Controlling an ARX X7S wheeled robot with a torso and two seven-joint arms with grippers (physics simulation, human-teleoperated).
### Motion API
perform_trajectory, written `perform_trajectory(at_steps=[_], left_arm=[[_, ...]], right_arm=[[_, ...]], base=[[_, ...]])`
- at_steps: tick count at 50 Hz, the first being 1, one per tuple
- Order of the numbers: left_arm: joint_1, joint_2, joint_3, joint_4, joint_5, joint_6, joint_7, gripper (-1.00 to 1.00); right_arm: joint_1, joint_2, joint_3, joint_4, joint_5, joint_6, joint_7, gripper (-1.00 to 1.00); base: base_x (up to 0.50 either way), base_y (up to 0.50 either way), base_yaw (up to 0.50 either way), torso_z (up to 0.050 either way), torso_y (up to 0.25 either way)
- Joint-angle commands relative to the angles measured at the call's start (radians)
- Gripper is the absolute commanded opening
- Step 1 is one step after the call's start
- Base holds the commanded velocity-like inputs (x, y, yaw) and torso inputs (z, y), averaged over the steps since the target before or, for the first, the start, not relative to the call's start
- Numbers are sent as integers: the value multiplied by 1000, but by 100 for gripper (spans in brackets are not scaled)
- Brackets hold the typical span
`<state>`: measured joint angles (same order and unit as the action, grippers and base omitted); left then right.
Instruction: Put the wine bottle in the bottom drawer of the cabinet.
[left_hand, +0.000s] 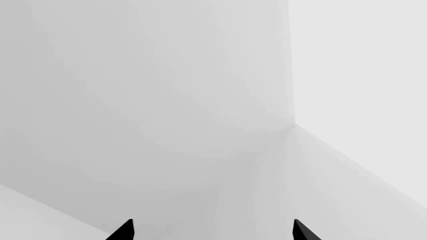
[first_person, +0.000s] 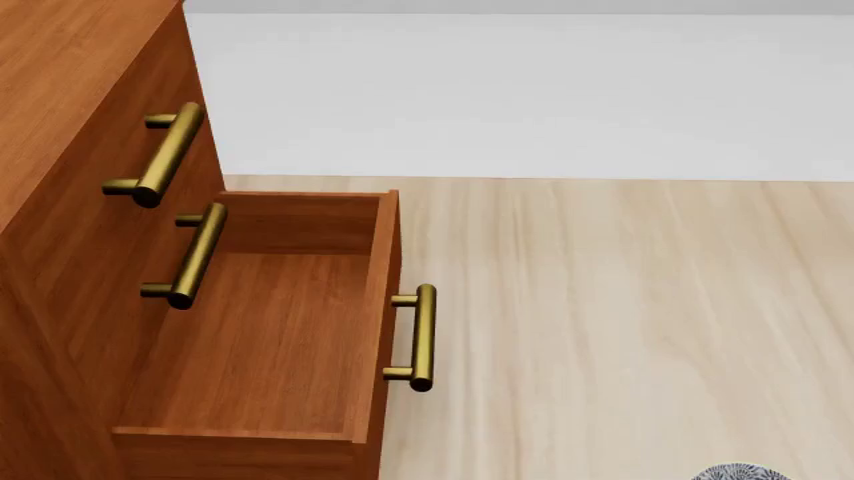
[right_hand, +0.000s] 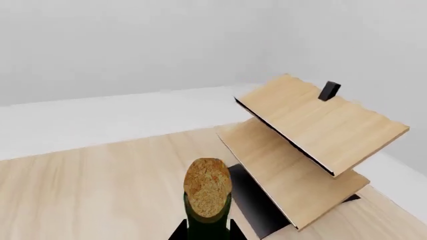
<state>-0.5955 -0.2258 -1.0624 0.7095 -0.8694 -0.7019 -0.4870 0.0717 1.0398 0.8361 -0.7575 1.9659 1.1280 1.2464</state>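
The wine bottle (right_hand: 208, 210) shows only in the right wrist view, seen from the top end: its tan cork fills the lower middle, and below it a short piece of the dark green neck. Two dark tips of the right gripper (right_hand: 207, 231) stand close on each side of the neck, so this gripper is closed around the bottle. The bottle does not appear in the head view, so it is not inside the drawer.

Behind the bottle, the same view shows a pale wood rack (right_hand: 313, 145) with two slanted shelves, standing on the light wooden table top. A small black block sits at the upper edge of the top shelf.

In the head view the cabinet (first_person: 67, 120) stands at the left, reddish-brown, with brass bar handles on its fronts. The bottom drawer (first_person: 267, 340) is pulled out, and the part of its inside that shows has only bare wood. Its own brass handle (first_person: 416, 338) is on the front panel, facing the open table top. At the lower edge of this view, a small part of a blue-patterned bowl (first_person: 738, 472) is visible.

The left gripper (left_hand: 213, 231) shows two black fingertips (left_hand: 123, 231) standing well apart, with nothing between them, before plain grey walls.
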Motion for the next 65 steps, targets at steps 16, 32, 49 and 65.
perform_trajectory(at_steps=[16, 32, 49, 65], left_arm=[[6, -8, 11, 2, -11, 0, -17, 100], [13, -14, 15, 10, -23, -4, -30, 100], [20, -16, 20, 0, -24, 4, -29, 100], [30, -5, 38, -40, 13, 51, 13, 100]], right_arm=[[323, 335, -504, -58, 75, -519, -61, -100], [738, 247, -908, -10, 171, -641, -98, -100], [1101, 62, -1153, 170, 366, -512, -8, -100], [1438, -125, -1369, 390, 571, -384, 139, -100]], base=[[0, 0, 0, 0, 1], [0, 0, 0, 0, 0], [0, 0, 0, 0, 1], [0, 0, 0, 0, 1]])
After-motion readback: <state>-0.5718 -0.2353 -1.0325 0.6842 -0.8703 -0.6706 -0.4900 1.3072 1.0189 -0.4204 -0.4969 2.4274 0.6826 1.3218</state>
